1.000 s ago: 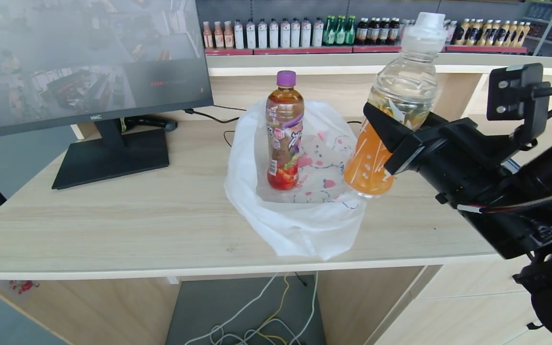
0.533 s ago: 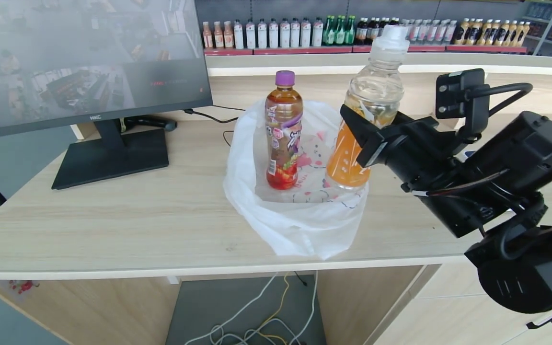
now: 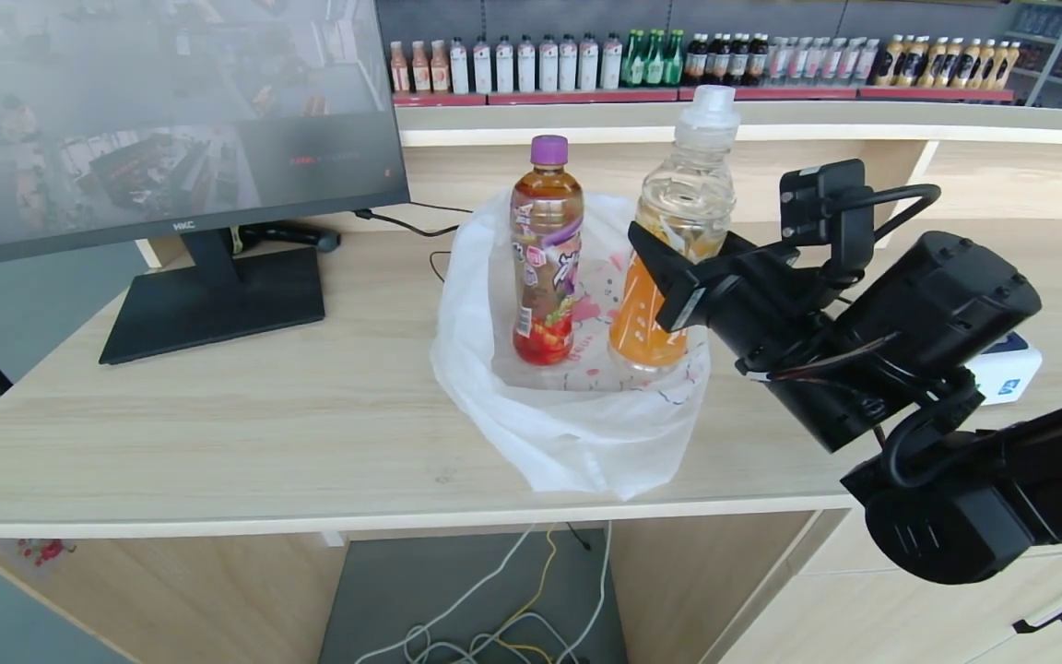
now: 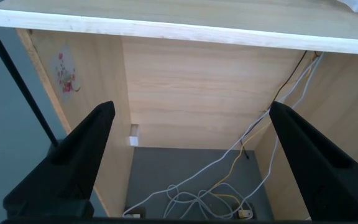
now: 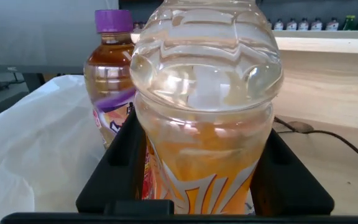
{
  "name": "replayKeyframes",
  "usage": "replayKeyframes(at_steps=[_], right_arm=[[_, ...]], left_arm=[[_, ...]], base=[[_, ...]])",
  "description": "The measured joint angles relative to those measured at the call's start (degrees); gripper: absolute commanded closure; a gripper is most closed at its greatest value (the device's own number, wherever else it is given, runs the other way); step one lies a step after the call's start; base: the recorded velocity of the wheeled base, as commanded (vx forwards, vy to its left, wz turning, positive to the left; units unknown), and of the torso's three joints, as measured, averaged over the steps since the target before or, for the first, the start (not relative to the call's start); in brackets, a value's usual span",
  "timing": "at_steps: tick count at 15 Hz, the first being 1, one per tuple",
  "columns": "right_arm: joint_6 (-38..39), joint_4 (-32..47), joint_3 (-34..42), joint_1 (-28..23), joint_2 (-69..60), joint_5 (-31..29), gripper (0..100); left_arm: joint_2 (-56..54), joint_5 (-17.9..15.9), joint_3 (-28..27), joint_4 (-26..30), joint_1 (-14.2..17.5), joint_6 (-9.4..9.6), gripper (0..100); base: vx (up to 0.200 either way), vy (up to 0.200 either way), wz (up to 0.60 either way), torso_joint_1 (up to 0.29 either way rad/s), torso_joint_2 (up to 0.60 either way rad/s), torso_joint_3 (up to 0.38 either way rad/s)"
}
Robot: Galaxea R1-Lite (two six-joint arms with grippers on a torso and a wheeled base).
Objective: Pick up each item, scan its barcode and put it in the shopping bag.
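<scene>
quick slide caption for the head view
Right gripper holds an orange drink bottle upright in the open white shopping bag, beside a purple-capped bottle, on a wooden counter.

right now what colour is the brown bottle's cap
The cap is purple; the head view shows it best.

A pale wooden counter [image 3: 218, 424] runs across the shop, with a raised ledge [image 3: 955, 118] behind it. A dark monitor [image 3: 153, 111] stands on a black base (a thin cable trails off behind it). A shelf [image 3: 752, 94] along the back wall carries rows of bottled drinks. Loose cables [image 3: 494, 618] lie on the grey floor under the counter.
</scene>
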Motion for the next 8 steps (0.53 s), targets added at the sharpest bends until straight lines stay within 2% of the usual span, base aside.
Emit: replayKeyframes(at_steps=[8], right_arm=[[0.0,0.0,-1.5,-1.8,2.2,0.1,100]], left_arm=[[0.0,0.0,0.0,0.0,0.0,0.0,0]], base=[[0.0,0.0,0.0,0.0,0.0,0.0]])
